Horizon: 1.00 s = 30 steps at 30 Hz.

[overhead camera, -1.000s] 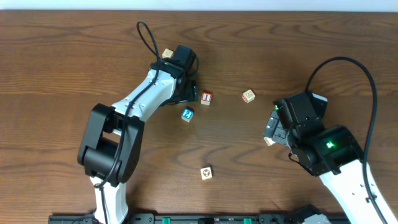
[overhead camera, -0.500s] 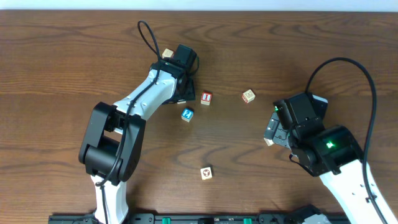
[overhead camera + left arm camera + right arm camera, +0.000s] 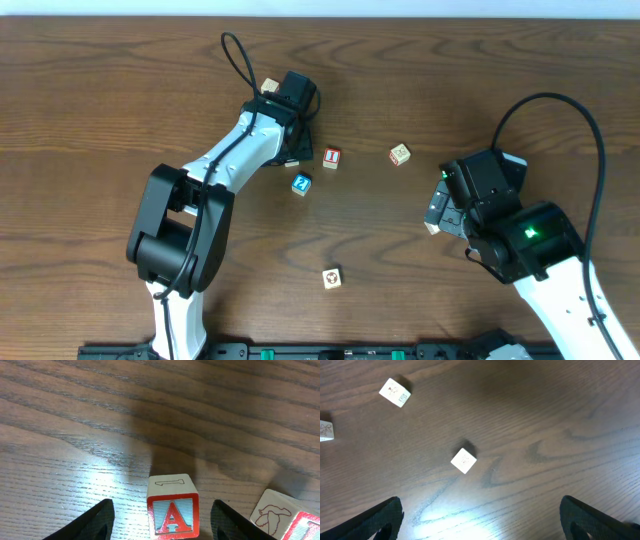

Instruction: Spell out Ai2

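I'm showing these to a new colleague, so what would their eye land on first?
The red letter A block stands out, sitting on the wood table between the left arm's open fingers. Next, the green light glowing on the right arm, lower right in the overhead view.

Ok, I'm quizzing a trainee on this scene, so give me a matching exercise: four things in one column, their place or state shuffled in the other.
1 A block
2 blue-topped block
3 red-topped block
4 right gripper

a open, nothing gripped
b between the left gripper's fingers
c between left gripper and green-marked block
d just nearer the robot than the red-topped block

Pairs: 1-b, 2-d, 3-c, 4-a
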Each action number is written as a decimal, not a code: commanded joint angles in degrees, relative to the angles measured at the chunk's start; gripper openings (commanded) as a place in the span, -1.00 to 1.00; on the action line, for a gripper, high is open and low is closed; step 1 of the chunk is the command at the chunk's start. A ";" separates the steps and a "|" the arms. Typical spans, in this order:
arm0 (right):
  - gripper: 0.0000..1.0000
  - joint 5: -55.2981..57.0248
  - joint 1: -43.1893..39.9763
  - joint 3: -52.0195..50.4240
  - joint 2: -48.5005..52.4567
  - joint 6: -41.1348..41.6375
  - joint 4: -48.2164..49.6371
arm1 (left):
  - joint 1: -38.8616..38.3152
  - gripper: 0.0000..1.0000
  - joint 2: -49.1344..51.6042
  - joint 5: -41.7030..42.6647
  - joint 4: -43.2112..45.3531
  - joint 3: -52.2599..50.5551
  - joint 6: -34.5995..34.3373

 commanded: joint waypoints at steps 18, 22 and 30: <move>0.98 0.50 -0.52 -0.37 0.28 0.39 -0.44 | -0.20 -0.20 3.98 -0.07 2.10 0.85 1.11; 0.98 0.50 -0.52 -0.37 0.28 0.39 -0.44 | -0.20 -0.20 3.96 -1.38 3.02 0.85 2.71; 0.98 1.11 -0.52 -0.37 0.28 0.42 -0.42 | -0.31 -0.27 3.96 1.05 3.82 0.87 6.95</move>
